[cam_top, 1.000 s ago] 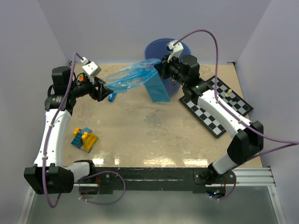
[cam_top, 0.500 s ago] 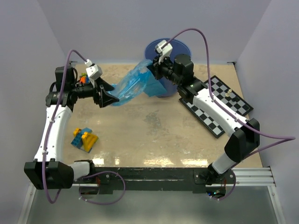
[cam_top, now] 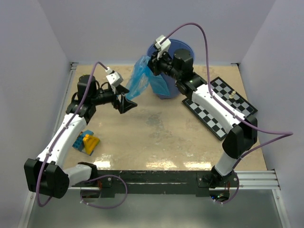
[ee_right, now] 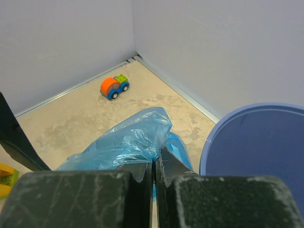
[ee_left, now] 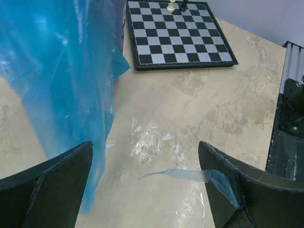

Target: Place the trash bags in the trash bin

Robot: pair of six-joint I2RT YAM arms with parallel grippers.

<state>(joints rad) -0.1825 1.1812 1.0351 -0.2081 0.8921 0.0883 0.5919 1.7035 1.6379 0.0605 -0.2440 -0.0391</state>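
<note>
Quickly, counts first: we see one thin crinkly translucent bright-blue plastic trash bag; whether it is more than one layer bunched together we cannot tell. One round blue plastic bucket-style trash bin, one black-and-white chessboard with two small chess pieces at its far edge, one cluster of yellow, blue and orange toy blocks, one small orange-and-blue toy car.

We see the right gripper with fingers pressed together, pinching the top of the bag just beside the bin's left rim. The bag hangs outside the bin, draping down and leftward above the beige stone-look tabletop.

We see the left gripper spread wide, gripping nothing, at the bag's lower end. In the left wrist view the film hangs beside one finger, contact unclear, and a thin wisp of blue film clings to the other finger.

Edges: bin sits at the far edge by the back wall, chessboard angled near the right wall, blocks near the left edge under the left arm, car close to a wall corner. Open room for moving is the tabletop middle between both arms
</note>
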